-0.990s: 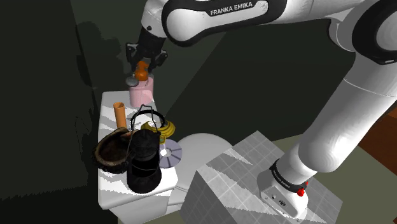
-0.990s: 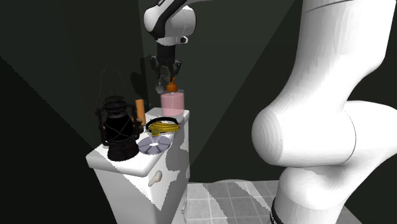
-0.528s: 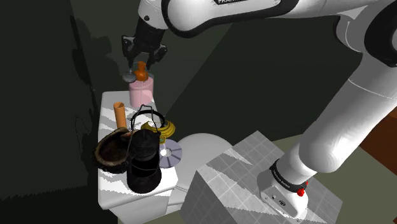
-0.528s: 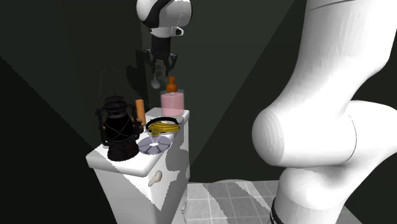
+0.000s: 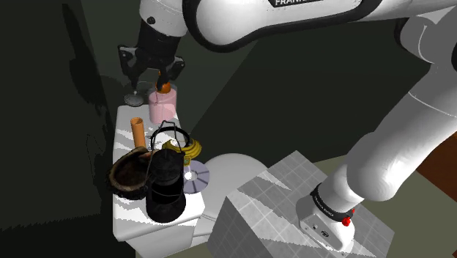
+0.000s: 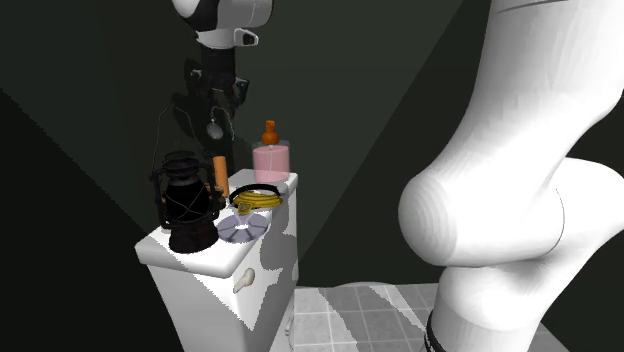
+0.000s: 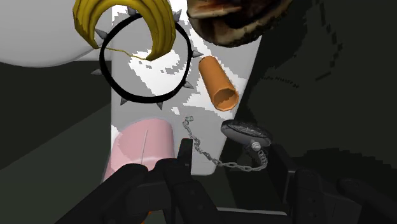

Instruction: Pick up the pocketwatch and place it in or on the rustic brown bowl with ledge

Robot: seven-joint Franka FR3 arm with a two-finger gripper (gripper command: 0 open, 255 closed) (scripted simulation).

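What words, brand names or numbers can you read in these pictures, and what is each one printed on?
"FRANK": white letters on the dark band of the arm, cut off by the shoulder view's top edge.
Face of the pocketwatch: any markings are too small to read.
Nothing else carries readable text.

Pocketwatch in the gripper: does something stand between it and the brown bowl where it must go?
Yes. The upright orange tube stands between the hanging pocketwatch and the bowl. The lantern stands beside the bowl, off that line. The pocketwatch hangs higher than the tube's top, so passing over looks possible.
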